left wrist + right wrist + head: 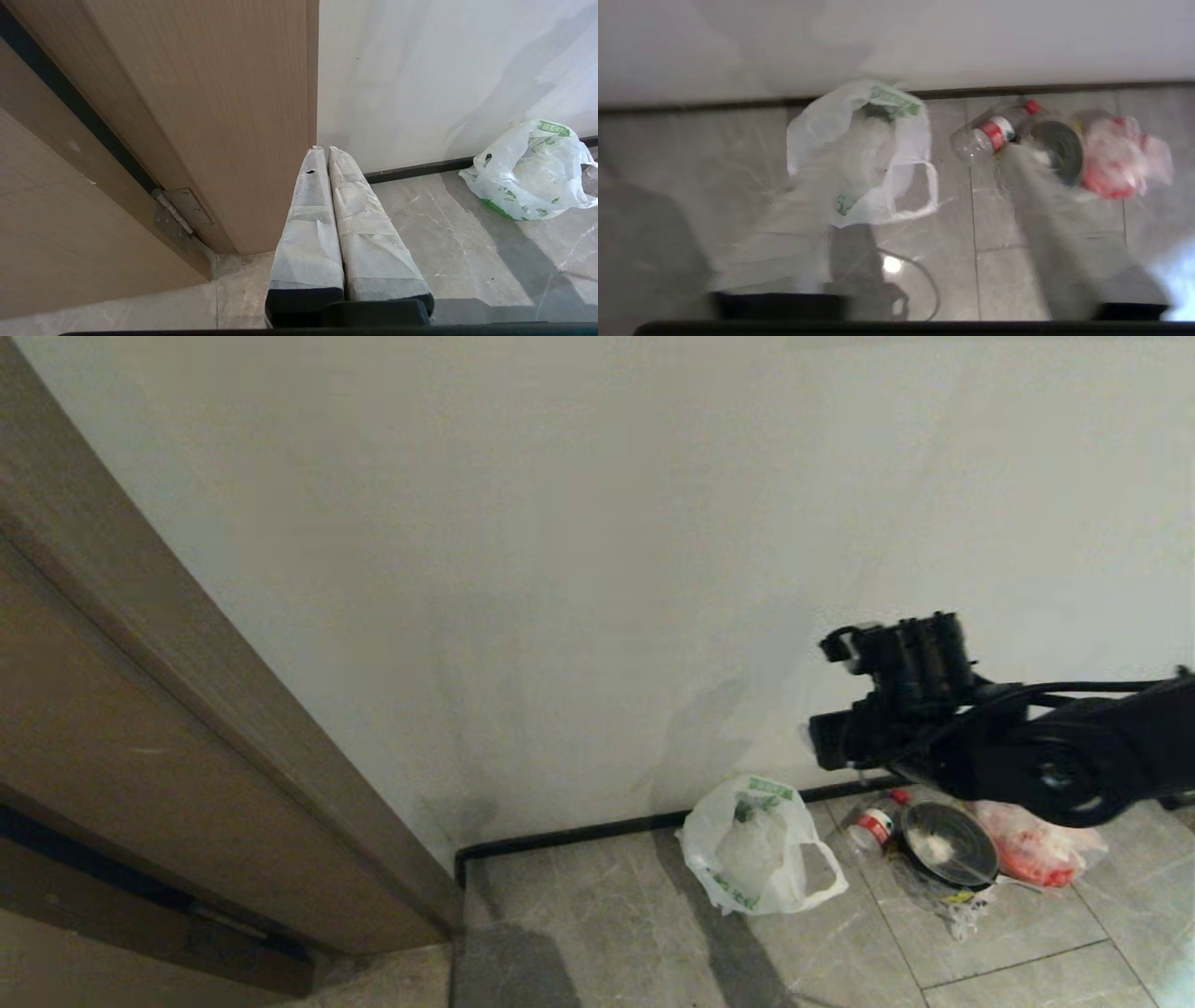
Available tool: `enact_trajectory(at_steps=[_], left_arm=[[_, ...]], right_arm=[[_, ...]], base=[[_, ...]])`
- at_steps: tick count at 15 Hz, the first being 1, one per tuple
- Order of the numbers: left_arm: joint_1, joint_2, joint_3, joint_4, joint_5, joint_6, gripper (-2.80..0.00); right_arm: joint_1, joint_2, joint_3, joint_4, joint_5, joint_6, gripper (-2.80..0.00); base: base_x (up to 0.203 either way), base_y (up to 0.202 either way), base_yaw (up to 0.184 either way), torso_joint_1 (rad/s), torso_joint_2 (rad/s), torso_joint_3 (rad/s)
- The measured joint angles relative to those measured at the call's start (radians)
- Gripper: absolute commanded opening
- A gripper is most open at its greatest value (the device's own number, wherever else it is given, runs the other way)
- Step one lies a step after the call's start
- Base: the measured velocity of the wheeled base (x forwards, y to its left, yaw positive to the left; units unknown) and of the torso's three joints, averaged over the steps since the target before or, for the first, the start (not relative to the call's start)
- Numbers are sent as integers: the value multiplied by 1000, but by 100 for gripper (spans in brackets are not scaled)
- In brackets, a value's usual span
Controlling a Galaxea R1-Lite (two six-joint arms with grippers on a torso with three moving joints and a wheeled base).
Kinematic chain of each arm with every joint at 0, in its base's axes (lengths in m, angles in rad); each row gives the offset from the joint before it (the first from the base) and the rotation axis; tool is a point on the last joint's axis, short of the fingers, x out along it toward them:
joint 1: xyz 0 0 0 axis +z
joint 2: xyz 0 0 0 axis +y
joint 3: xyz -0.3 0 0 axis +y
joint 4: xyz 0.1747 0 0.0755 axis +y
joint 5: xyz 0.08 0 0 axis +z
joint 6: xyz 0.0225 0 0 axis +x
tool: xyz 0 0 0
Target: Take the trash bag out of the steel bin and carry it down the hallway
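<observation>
We see the trash bag (761, 845) lying free on the floor (635, 933), our right gripper (920, 224) blurred, fingers apart, left fingers (312, 224) together.

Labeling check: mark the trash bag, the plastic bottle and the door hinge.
trash bag (761, 849), head view, middle of the bag's white body.
plastic bottle (987, 135), right wrist view, on its red label.
door hinge (182, 214), left wrist view, on the metal plate.

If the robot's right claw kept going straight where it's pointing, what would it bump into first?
Probably the floor tiles, between the trash bag and the plastic bottle; the right gripper points down there, open, though depth is unclear.
</observation>
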Motion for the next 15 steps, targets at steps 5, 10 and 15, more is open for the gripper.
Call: enact_trajectory(at_steps=[5,10,15], left_arm=[[0,0,0,0,0,0,-280],[0,0,0,0,0,0,-280],[0,0,0,0,0,0,-280]], right_arm=[[-43,-513,144,285,7,118,-280],[-173,-1028,422,558,20,120,-280],[-465,-1423,783,449,277,-28,-280]], base=[[0,0,0,0,0,0],[0,0,0,0,0,0],[0,0,0,0,0,0]])
